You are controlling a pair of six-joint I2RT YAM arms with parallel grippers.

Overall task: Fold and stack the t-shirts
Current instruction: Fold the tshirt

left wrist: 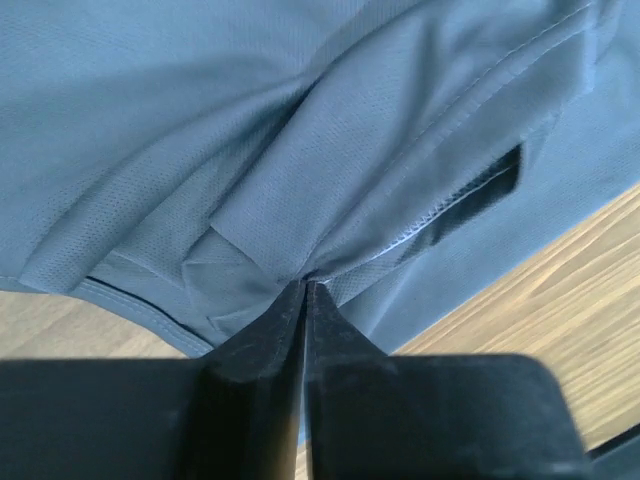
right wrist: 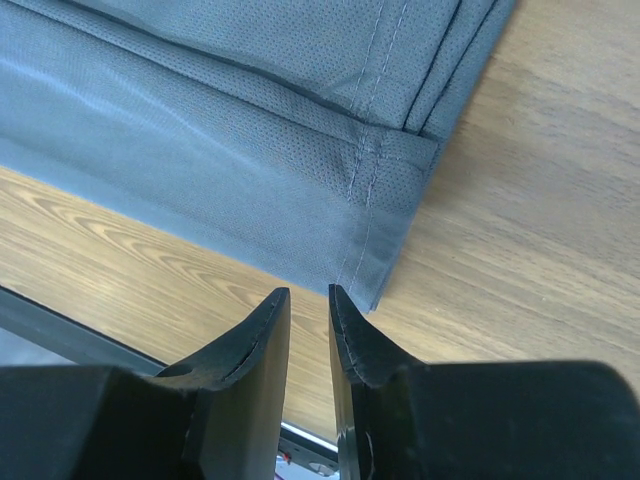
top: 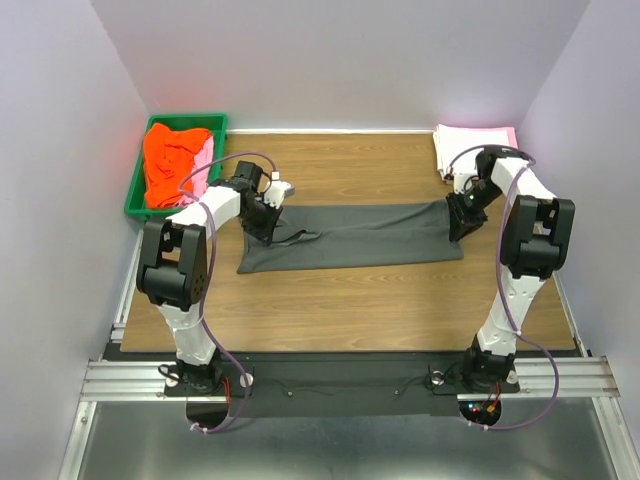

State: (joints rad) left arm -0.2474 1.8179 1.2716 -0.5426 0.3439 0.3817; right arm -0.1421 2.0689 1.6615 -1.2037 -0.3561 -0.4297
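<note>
Where the green bin (top: pixel 186 119) sits: far left corner of the table (top: pixel 350 300), with an orange t-shirt (top: pixel 170 160) and a pink t-shirt (top: pixel 205 160) heaped inside, not yet folded.
Left hand (left wrist: pixel 304 285): nearly closed, empty, just over a gathered fold at the left end of the grey t-shirt (top: pixel 370 235); creases fan out from the tips.
Grey t-shirt: mid-table, a long strip folded lengthwise, lying between the two arms.
Right hand (right wrist: pixel 309 292): narrow gap with nothing in it, just beside the hem corner at the strip's right end.
Folded stack (top: pixel 470 140): pink and white, far right corner.
Step, as I judge: folding the strip end to end. The right hand should catch every layer at that corner. Both hands should then lift together and keep the cloth taut so the edges land square.
</note>
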